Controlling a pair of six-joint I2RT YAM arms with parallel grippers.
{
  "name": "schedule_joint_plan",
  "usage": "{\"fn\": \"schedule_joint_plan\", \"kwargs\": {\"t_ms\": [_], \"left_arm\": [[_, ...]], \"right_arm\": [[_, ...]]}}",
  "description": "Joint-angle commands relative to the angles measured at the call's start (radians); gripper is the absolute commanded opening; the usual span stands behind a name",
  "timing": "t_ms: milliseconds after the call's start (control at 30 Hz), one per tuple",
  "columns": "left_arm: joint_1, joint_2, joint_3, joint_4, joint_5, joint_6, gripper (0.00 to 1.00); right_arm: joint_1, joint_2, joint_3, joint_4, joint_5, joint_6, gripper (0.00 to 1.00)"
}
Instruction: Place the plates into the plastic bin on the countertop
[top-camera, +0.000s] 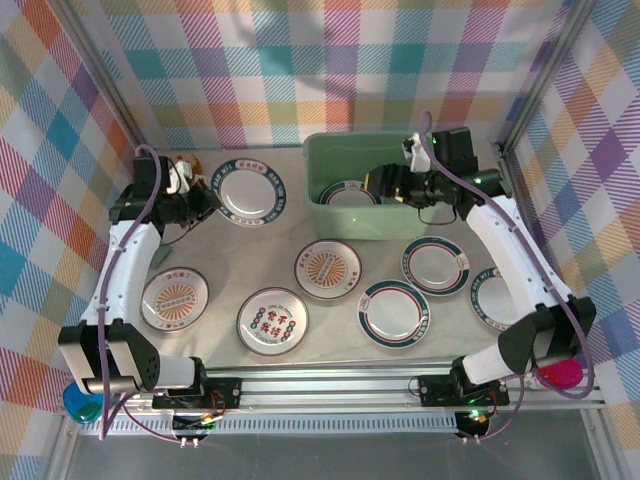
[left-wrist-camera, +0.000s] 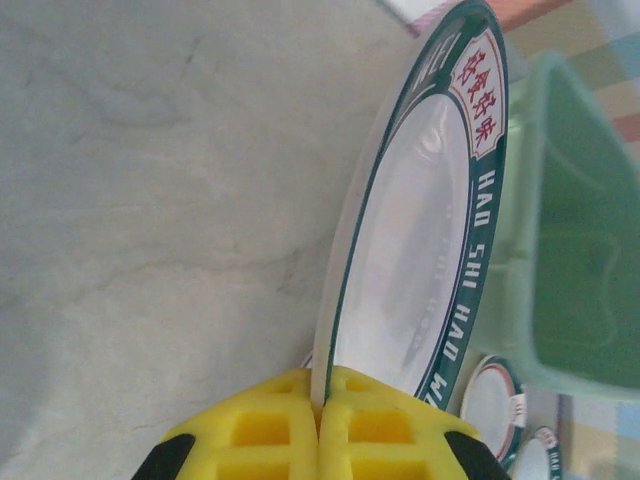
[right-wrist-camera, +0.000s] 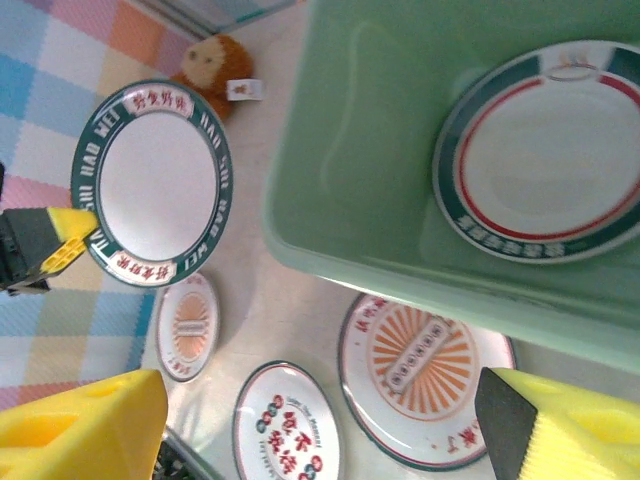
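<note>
Gripping one green-rimmed plate (left-wrist-camera: 410, 250) is the left end effector (left-wrist-camera: 320, 388).

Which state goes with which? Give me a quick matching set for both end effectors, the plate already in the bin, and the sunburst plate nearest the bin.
Things:
1. left end effector
2. right end effector
3. red-ringed plate
4. sunburst plate nearest the plastic bin

States:
A. lying flat on the countertop
B. open, above the plastic bin
C. shut on the rim of a green-rimmed plate
D. lying inside the plastic bin

Pairs: 1-C, 2-B, 3-D, 4-A
</note>
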Motion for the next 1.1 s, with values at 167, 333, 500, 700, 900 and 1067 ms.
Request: {"fn": "schedule_joint_plan", "kwargs": {"t_ms": [167,333,500,700,900,1067], "left_arm": [[-0.018,0.034,0.201,0.167,0.193,-0.136,0.00],[-0.091,0.097,0.254,0.245,0.241,-0.187,0.00],[-0.163,0.154,0.251,0.385,0.270,-0.267,0.00],[-0.230,0.210,0.291,0.457,0.277,-0.299,0.00],[-0.271,0.244,0.305,0.464,0.274,-0.301,0.00],[-0.289,0.253,0.315,0.469,0.274,-0.305,0.00]], "right_arm": [[0.010,0.122,0.228,0.034,-0.197,0.015,0.78],[0.012,0.205,0.335,0.042,-0.248,0.031,0.76],[0.011,0.248,0.355,0.098,-0.261,0.077,0.74],[0.011,0.267,0.351,0.103,-0.201,0.092,0.72],[0.012,0.269,0.319,0.164,-0.155,0.139,0.66],[0.011,0.273,0.293,0.196,-0.112,0.174,0.50]]}}
